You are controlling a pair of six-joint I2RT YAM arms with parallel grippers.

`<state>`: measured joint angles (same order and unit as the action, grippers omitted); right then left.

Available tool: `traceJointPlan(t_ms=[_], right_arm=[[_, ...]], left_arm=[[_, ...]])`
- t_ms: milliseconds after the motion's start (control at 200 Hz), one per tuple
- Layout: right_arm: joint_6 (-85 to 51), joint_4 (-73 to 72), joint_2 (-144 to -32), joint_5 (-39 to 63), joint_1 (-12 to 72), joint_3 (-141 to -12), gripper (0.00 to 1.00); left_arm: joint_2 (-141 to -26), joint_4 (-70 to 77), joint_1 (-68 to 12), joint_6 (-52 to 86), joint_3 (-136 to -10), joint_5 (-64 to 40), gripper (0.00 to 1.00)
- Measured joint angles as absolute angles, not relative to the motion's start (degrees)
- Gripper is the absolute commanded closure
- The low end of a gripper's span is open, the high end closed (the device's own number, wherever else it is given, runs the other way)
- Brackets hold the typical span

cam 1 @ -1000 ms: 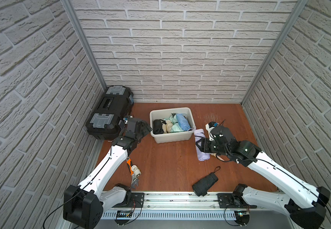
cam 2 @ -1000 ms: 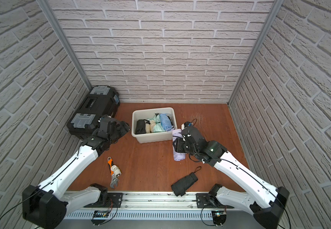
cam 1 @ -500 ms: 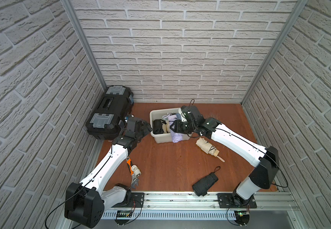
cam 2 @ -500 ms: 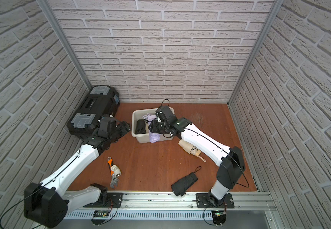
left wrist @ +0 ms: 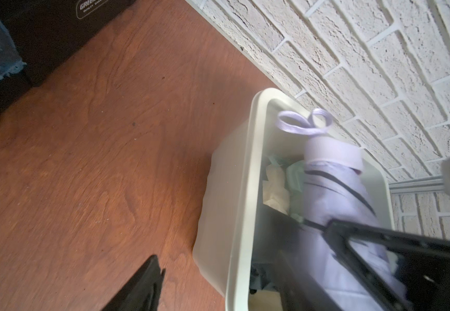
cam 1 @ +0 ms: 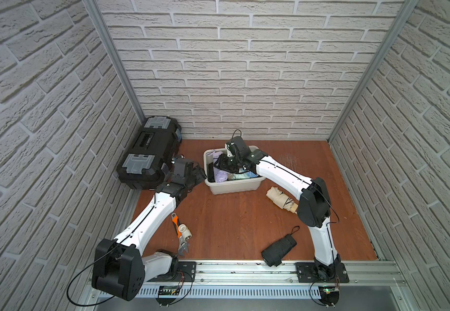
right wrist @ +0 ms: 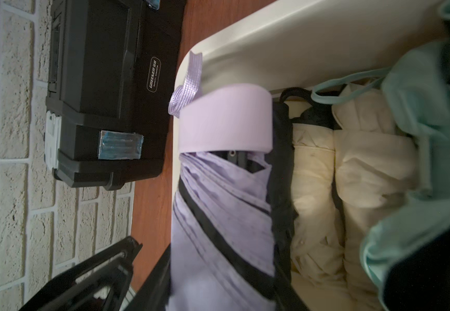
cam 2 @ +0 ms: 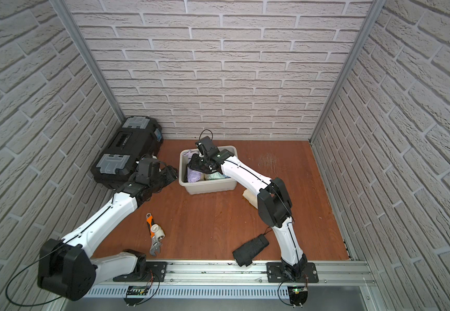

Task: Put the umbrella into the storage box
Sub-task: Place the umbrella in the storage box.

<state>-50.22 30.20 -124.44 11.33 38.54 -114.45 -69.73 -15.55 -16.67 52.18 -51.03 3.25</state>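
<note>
- Placing is the step in hand: the right gripper (cam 1: 226, 167) is clenching the lilac umbrella (cam 1: 220, 176) inside the storage box (cam 1: 234, 187), which is standing near the back edge of the table (cam 1: 232, 220).
- The lilac umbrella is lying along the box's end nearest the toolbox (cam 1: 148, 150), its strap (left wrist: 299, 125) draping over the rim at the back corner.
- The left gripper (cam 1: 195, 175) is hovering just outside that end, jaws apart and empty.
- Next, I judge, the right jaws are going to need to let go and lift clear without snagging the strap or the folded bundles (right wrist: 353, 175) packed alongside.
- A beige umbrella (cam 1: 279, 198) and a black umbrella (cam 1: 279, 249) are lying on the table, outside the box.
</note>
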Motion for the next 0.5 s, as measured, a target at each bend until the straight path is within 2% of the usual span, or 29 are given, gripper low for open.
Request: traceJointPlan(t_ms=[355, 410, 460, 500], right_arm=[[-53.4, 29.0, -133.3, 12.1, 38.5, -119.7, 0.54], [-53.8, 28.6, -134.2, 12.3, 38.5, -120.6, 0.47], [-54.2, 28.4, -134.7, 12.4, 38.5, -121.3, 0.32], [-54.5, 28.3, -135.2, 12.3, 38.5, -121.8, 0.24]], left_arm=[[-71.9, -14.3, -16.6, 51.4, -51.0, 0.7, 0.36], [-72.1, -14.2, -16.6, 51.2, -50.9, 0.4, 0.36], [-72.2, -14.1, -16.6, 51.1, -50.9, 0.1, 0.36], [-72.2, -14.1, -16.6, 51.0, -50.9, -0.1, 0.36]])
